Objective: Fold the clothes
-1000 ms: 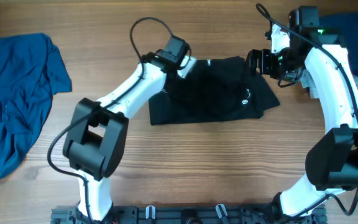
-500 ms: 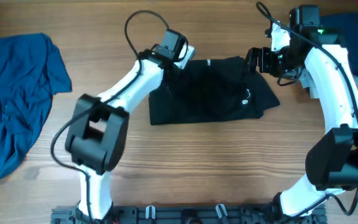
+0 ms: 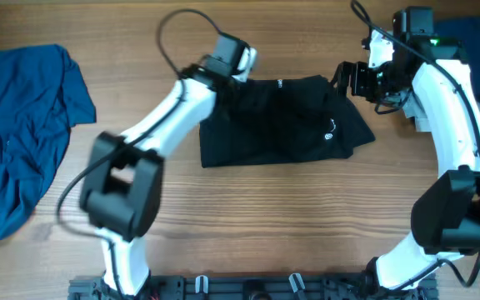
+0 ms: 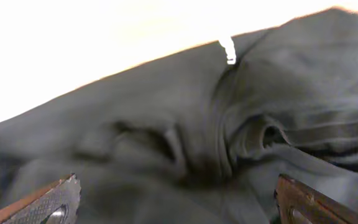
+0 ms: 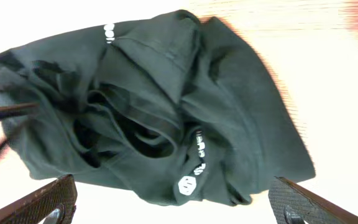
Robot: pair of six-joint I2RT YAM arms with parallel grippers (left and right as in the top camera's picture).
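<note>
- Black fabric fills the left wrist view: the top lies right ahead of and under the left gripper, its folds running up to the fingers.
- Left fingers stand wide apart, one at each lower corner of that view, with nothing clamped between them. I cannot tell whether the pads touch cloth.
- Right gripper is also spread wide and holds nothing. The whole top lies ahead of its fingers, apart from them, with white lettering on the nearer side.
- From overhead the top is a crumpled, roughly rectangular heap on the table. Its long axis runs from the left gripper across to the right gripper, so each stands at one end of the far edge.
- Left arm looks the nearer: its fingers are over the corner, while the right fingers hang just beside theirs.
- Judged from this, the fold is partly done and untidy. The next grasp probably calls for both grippers to close on the far corners and draw that edge toward the robot, across the short axis.
- Risk: bunched layers near the left fingers could be pinched together.
- Blue garment lies crumpled well apart, beyond the left arm, untouched.
</note>
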